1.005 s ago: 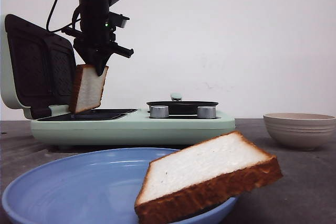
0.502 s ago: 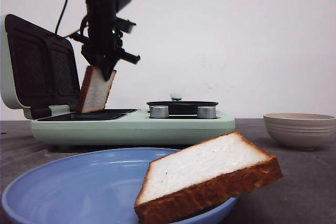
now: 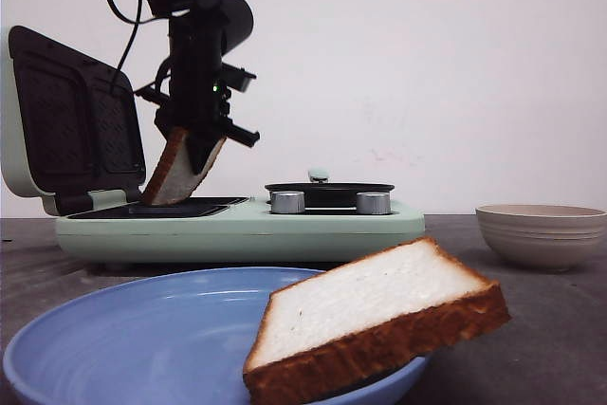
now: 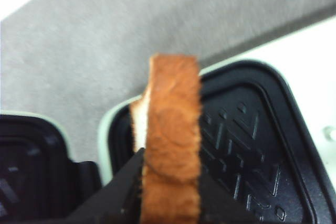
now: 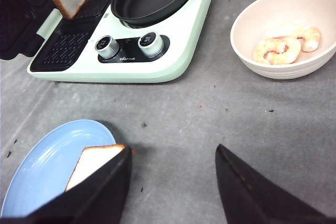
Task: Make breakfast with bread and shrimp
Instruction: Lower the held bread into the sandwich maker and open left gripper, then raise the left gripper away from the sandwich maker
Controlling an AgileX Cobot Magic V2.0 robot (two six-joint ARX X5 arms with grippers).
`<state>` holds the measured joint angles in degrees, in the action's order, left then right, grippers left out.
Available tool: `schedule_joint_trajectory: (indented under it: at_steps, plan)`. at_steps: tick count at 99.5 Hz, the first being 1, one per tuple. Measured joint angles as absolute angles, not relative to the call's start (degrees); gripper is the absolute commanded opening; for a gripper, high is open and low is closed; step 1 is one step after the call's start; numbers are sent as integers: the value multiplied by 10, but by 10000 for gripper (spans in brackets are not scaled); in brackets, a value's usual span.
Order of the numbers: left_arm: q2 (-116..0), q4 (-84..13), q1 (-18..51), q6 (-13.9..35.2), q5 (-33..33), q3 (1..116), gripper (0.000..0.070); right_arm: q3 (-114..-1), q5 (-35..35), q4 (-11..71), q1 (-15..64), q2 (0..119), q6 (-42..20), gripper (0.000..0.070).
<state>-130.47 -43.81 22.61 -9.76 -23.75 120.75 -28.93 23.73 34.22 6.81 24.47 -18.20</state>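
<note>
The left gripper (image 3: pixel 197 144) clamps a bread slice (image 3: pixel 178 174), tilted, its lower edge on the sandwich maker's (image 3: pixel 237 225) open grill plate. The second slice (image 3: pixel 375 315) lies on the blue plate (image 3: pixel 114 348) in front of the maker; a few shrimp (image 5: pixel 283 48) lie in the bowl (image 5: pixel 286 72) beside it. The right gripper (image 5: pixel 173 187) hangs open.

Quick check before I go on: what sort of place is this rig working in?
Likely a staged kitchen test bench, not a home kitchen: a mint breakfast maker, a blue plate and a bowl of shrimp on a bare grey table against a blank white wall.

Grey speckled table (image 5: pixel 220 114): mint-green breakfast maker (image 5: pixel 173 51) beneath the left gripper (image 3: pixel 194 144); blue plate (image 5: pixel 37 166) and beige bowl (image 5: pixel 247 30) near the right gripper (image 5: pixel 173 182).
</note>
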Motion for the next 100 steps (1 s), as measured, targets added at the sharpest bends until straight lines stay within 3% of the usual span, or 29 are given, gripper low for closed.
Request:
schedule_joint_trajectory:
  at_steps: [25, 30, 41, 47, 60, 75, 100]
  plan:
    - [-1312, -443, 231, -99, -238, 1211, 21, -289, 225, 354, 68, 245, -180, 311]
    - [-1312, -441, 231, -97, -238, 1211, 103, -289, 225, 354, 68, 245, -180, 312]
    - [-1312, -439, 231, -83, -237, 1211, 404, -289, 225, 354, 68, 245, -180, 311]
    - [-1313, -439, 231, -75, -236, 1211, 481, -289, 225, 354, 68, 245, -180, 311]
    - [-1316, -435, 231, -58, -235, 1211, 498, -289, 225, 354, 68, 245, -180, 311]
    - [-1317, -434, 230, -40, -230, 1218, 647, -289, 225, 354, 68, 245, -180, 311]
    - [-1324, -430, 226, 2, -199, 1285, 647, -289, 225, 354, 68, 245, -180, 311]
